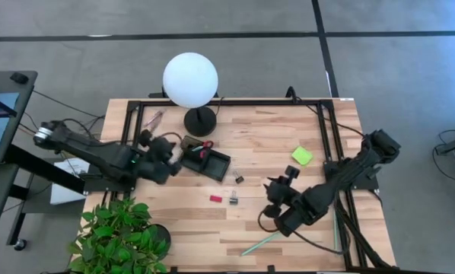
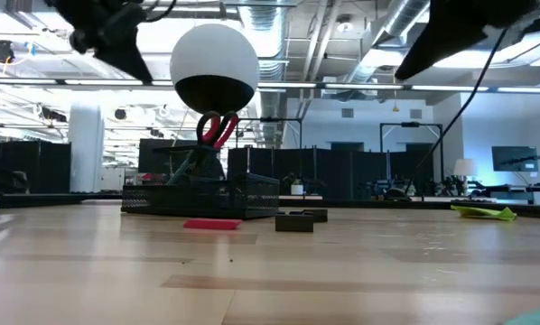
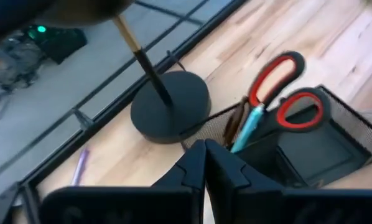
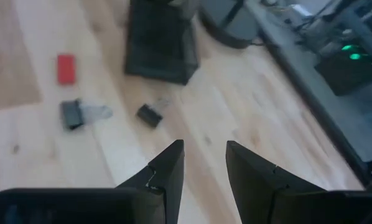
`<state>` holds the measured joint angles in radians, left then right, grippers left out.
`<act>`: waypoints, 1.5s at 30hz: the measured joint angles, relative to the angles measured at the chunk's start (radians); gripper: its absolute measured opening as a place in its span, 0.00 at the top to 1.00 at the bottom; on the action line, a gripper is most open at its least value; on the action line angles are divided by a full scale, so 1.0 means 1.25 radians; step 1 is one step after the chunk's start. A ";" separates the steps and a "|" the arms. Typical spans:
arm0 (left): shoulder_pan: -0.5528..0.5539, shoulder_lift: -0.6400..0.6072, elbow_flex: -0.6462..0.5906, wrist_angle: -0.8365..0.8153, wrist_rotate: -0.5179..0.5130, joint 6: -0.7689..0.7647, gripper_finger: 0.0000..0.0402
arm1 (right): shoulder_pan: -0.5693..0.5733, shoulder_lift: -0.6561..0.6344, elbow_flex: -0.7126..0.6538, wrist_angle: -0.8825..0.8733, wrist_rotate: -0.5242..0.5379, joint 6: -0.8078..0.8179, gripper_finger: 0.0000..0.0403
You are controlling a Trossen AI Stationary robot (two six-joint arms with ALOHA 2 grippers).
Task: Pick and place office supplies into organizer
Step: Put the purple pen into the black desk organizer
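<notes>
**Inspector A:** Where is the organizer?

**Inspector B:** The organizer, a black mesh tray with low walls, sits on the wooden table just in front of the lamp base. The red-handled scissors stand in it, handles up, with a light-blue pen and a dark brown pen beside them in the same end compartment. The larger compartment next to it appears bare.

**Inspector A:** The left gripper?

**Inspector B:** The left gripper hangs above the table at the organizer's lamp-side end. Its fingers are pressed together with nothing between them.

**Inspector A:** And the right gripper?

**Inspector B:** The right gripper is raised over the table's right half, well apart from the organizer. Its fingers stand partly apart, a narrow gap, empty.

**Inspector A:** Items outside the organizer?

**Inspector B:** A small red block lies on the table in front of the organizer. Two black clips lie near it: one just beside the block, another closer to the organizer. A lime-green sticky-note pad lies toward the right. A green pen lies near the front edge, below the right arm. A purple pen lies by the table's frame, past the lamp base.
</notes>
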<state>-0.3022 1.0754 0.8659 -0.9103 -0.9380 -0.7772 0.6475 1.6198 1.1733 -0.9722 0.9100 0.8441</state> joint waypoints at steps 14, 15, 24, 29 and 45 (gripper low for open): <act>0.389 -0.431 -0.227 0.465 0.364 0.493 1.00 | -0.019 -0.184 -0.189 -0.004 0.131 0.190 0.72; 0.428 -0.438 -0.248 0.488 0.396 0.502 1.00 | -0.024 -0.194 -0.211 0.019 0.130 0.189 0.72; 0.817 -0.360 -0.320 0.520 0.649 0.553 1.00 | -0.101 -0.255 -0.298 0.074 0.116 0.114 0.72; 1.032 -0.230 -0.320 0.576 0.863 0.604 1.00 | -0.182 -0.289 -0.298 0.158 0.117 -0.010 0.72; 1.205 0.020 -0.320 0.639 0.958 0.890 0.98 | -0.355 -0.285 -0.314 0.262 -0.002 -0.121 0.72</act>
<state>1.2045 1.0998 0.4656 -0.1114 0.2593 0.3352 0.2033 1.2640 0.7812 -0.6447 0.9073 0.6927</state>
